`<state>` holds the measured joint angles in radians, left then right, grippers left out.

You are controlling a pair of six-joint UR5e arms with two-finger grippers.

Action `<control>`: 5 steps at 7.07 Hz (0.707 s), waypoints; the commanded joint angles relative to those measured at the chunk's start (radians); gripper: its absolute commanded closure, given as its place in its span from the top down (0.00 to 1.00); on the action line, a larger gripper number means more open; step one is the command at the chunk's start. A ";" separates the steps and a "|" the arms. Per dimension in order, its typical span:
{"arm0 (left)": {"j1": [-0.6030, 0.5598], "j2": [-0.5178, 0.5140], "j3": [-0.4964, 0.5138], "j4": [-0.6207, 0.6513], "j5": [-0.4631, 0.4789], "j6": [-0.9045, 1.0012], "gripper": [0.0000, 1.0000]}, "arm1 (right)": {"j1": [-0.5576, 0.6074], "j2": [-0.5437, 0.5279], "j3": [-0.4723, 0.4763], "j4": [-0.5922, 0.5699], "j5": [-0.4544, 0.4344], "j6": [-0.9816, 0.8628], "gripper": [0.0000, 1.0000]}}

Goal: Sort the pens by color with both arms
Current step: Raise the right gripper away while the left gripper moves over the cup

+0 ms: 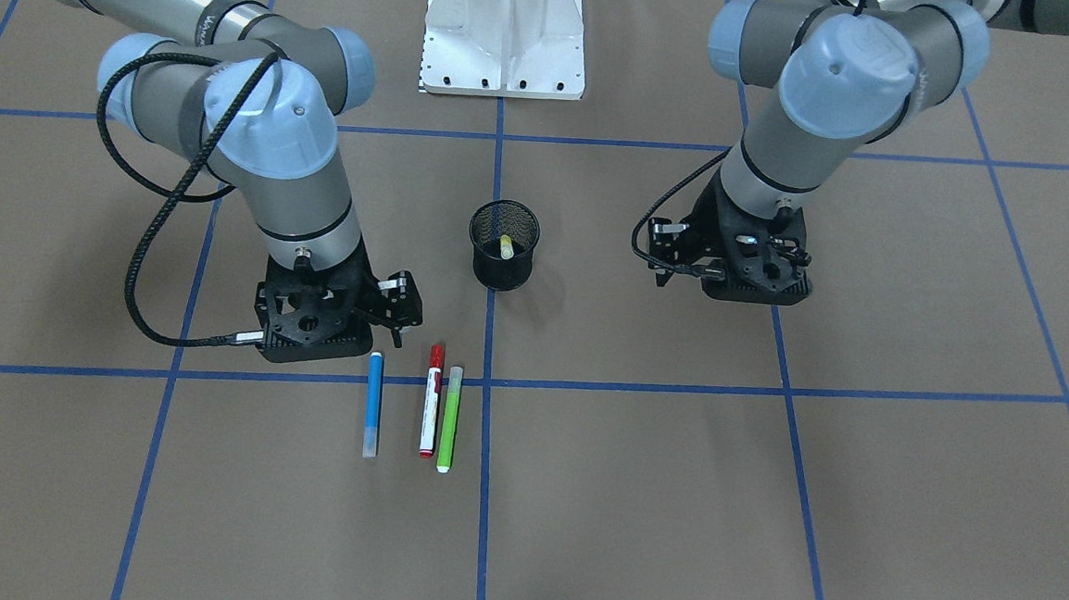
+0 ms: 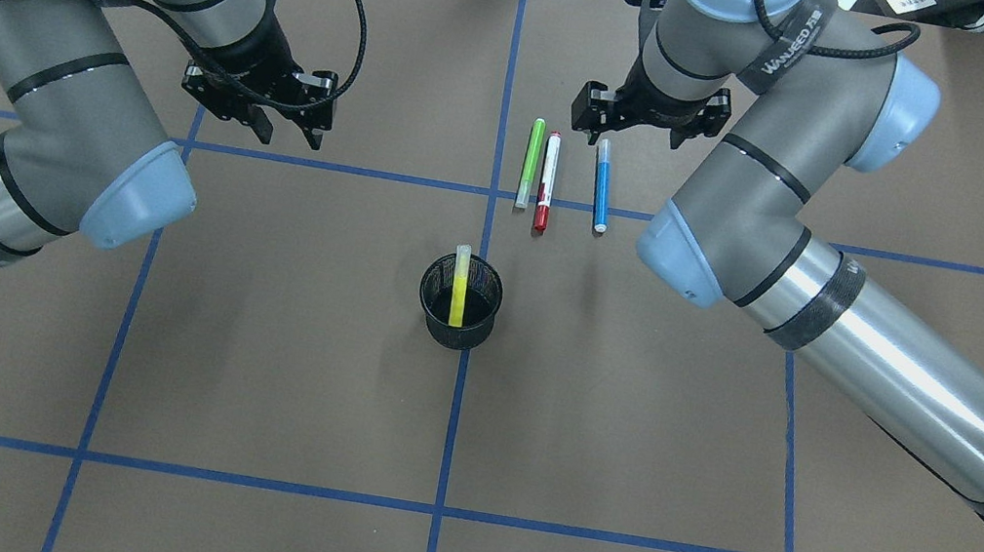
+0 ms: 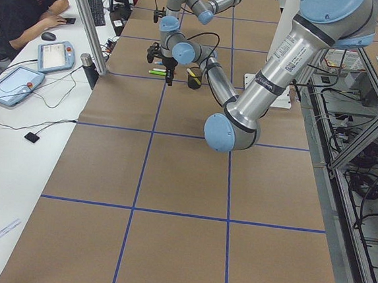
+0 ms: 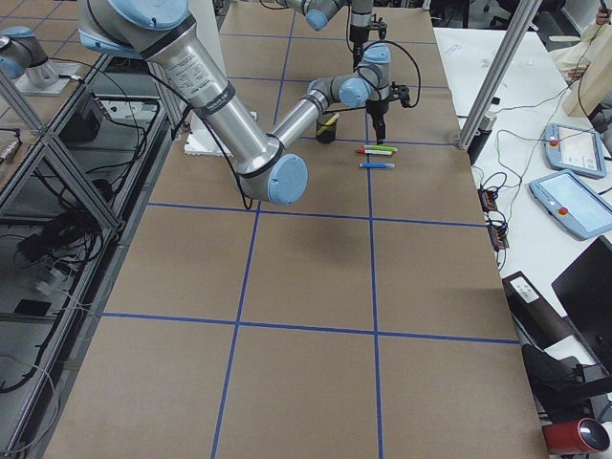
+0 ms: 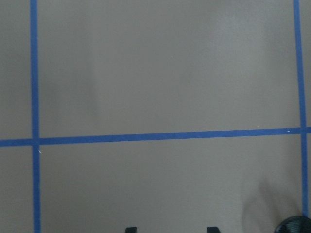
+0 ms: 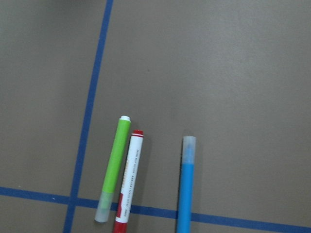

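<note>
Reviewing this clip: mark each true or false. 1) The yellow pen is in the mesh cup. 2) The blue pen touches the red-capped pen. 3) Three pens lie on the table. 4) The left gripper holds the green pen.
1) True: the yellow pen stands in the black mesh cup.
2) False: the blue pen lies apart from the red-capped pen; the green pen is the one close beside it.
3) True: those three lie on the table.
4) False: the left gripper holds nothing; its fingers are open over bare table.
</note>
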<state>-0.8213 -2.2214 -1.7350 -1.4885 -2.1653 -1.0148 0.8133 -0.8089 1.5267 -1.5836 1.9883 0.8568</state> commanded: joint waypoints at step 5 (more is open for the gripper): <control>0.186 -0.116 0.017 -0.002 0.105 -0.267 0.58 | 0.101 -0.113 0.053 -0.030 0.130 -0.091 0.99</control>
<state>-0.6708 -2.3132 -1.7293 -1.4905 -2.0862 -1.2480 0.9019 -0.9037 1.5714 -1.6156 2.1071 0.7844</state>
